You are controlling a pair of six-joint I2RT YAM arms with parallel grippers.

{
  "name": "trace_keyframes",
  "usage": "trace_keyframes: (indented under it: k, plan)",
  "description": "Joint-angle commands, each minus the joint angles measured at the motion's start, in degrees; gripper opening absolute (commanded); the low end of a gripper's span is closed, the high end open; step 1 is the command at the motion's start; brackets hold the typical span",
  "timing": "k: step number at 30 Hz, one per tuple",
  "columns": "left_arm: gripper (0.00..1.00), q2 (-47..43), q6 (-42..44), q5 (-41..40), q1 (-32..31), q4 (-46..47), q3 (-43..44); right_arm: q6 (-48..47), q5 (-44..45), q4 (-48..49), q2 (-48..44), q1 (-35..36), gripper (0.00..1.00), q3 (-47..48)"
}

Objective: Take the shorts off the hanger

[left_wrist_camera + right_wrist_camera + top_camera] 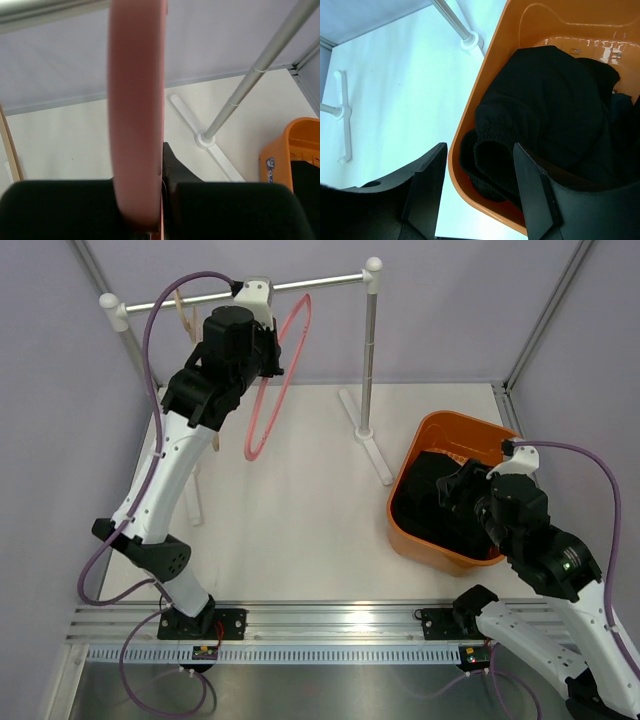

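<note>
Shorts (555, 115) heaped in orange basket (492, 70) just under right gripper (480, 150), jaws apart, empty; left gripper (145, 200) clamped on pink hanger (135, 100), well away

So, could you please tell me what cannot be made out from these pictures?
Left wrist view: the pink hanger is blurred at close range and cut off at the top edge.
Top view: the left arm hides where the hanger meets the rail.
Right wrist view: the shorts in the orange basket merge into one dark heap; their number is unclear.
</note>
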Motion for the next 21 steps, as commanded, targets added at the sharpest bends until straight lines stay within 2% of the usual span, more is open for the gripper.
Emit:
trace_keyframes:
  k: [1,5,21]
  plan:
    - [0.00,3.68,2.72,-5.61,1.06,5.75,8.33,-1.36,-0.60,-1.89,-1.48,-0.28,0.64,3.13]
    - [0.00,7.38,3.52,-5.89,2.90,6.54,13.10,-1.36,-0.42,-2.78,-1.92,-0.28,0.64,3.22]
    - [0.00,11.78,0.09,-3.43,10.19,10.68,12.23,-1.19,-2.00,-1.55,-1.30,-0.28,0.64,1.91]
